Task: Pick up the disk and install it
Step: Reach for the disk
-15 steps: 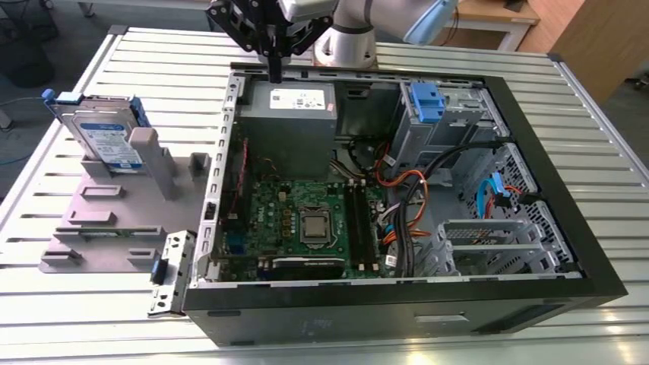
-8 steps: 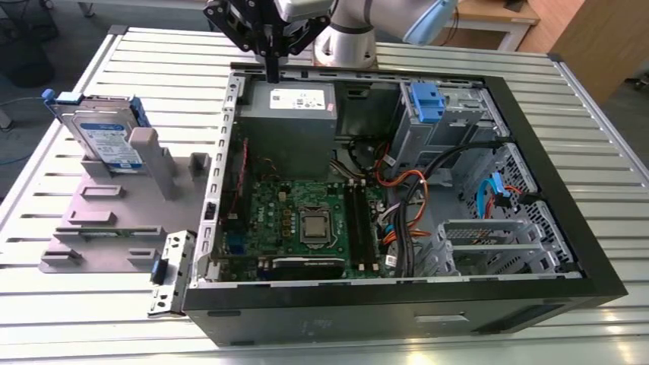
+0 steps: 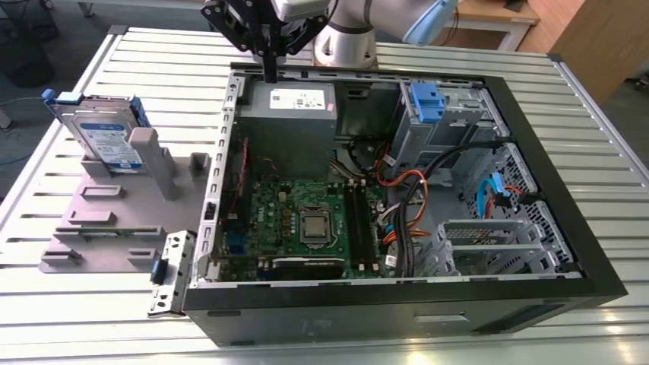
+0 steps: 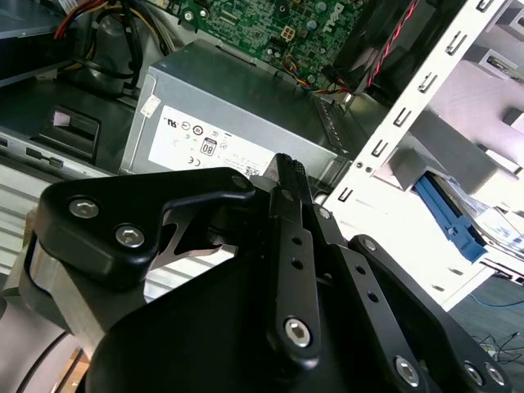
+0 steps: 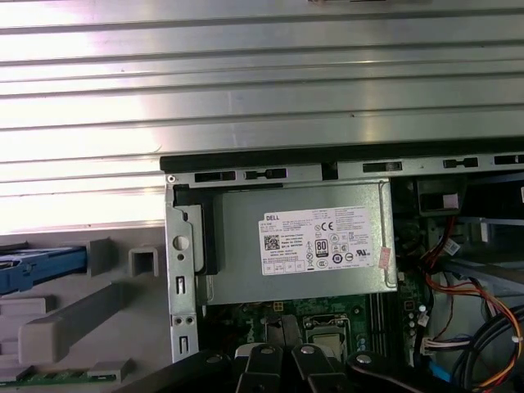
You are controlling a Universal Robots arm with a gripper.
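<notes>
The disk (image 3: pixel 106 141), silver with a white-and-blue label and a blue frame, stands on edge in a grey fixture (image 3: pixel 112 220) at the exterior view's left, outside the open computer case (image 3: pixel 406 296). Its blue frame also appears in the first wrist view (image 5: pixel 37 270) and the second wrist view (image 4: pixel 446 217). My gripper (image 3: pixel 270 74) hangs over the case's back left corner, above the edge of the grey power supply (image 3: pixel 289 114), well apart from the disk. The black fingers (image 4: pixel 286 176) are pressed together with nothing between them.
Inside the case lie the green motherboard (image 3: pixel 304 220), bundled cables (image 3: pixel 406 198), a drive bay with a blue latch (image 3: pixel 426 103) and a metal cage (image 3: pixel 487 239). A loose metal bracket (image 3: pixel 170 270) lies beside the case. Everything rests on a ribbed metal table (image 3: pixel 61 319).
</notes>
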